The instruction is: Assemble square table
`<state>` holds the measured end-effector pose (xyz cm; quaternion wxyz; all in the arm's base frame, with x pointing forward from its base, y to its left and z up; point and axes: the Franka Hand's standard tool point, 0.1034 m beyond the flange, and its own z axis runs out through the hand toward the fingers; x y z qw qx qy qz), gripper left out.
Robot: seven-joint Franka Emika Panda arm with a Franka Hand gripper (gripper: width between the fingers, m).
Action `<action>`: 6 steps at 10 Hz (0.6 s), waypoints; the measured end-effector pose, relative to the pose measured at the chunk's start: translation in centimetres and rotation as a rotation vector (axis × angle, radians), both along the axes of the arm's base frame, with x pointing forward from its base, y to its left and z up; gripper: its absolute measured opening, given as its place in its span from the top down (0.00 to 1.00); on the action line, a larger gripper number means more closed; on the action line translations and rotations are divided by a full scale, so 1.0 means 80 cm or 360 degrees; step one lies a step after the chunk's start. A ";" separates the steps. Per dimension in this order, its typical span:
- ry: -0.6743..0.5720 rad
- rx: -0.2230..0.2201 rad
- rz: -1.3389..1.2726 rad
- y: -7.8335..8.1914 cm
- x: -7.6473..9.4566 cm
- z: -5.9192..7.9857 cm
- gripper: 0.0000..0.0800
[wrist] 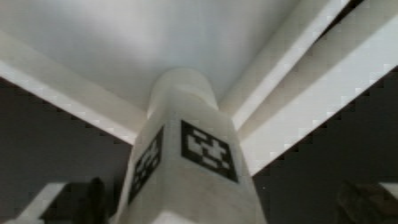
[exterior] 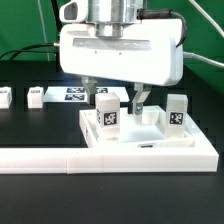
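The white square tabletop lies with its raised rim up against the long white rail. One tagged white leg stands upright in its corner on the exterior view's left. A second tagged leg stands in the right corner. My gripper hangs straight above the tabletop with its fingers either side of the top of the left leg. The jaws stand wider than the leg and the right finger is apart from it. In the wrist view the leg fills the middle, over the tabletop, and runs up between my gripper jaws.
The long white L-shaped rail runs along the front and round the right of the tabletop. The marker board lies behind my gripper. Two more small white legs lie on the black table at the far left.
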<state>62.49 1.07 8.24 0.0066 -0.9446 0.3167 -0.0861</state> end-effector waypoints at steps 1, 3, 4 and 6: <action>0.0004 -0.0014 0.0084 0.000 0.000 0.000 0.19; 0.0006 -0.0076 0.0402 -0.001 -0.001 -0.001 0.19; 0.0013 -0.0104 0.0568 0.000 -0.001 0.000 0.19; 0.0045 -0.0154 0.0940 -0.010 -0.002 0.004 0.19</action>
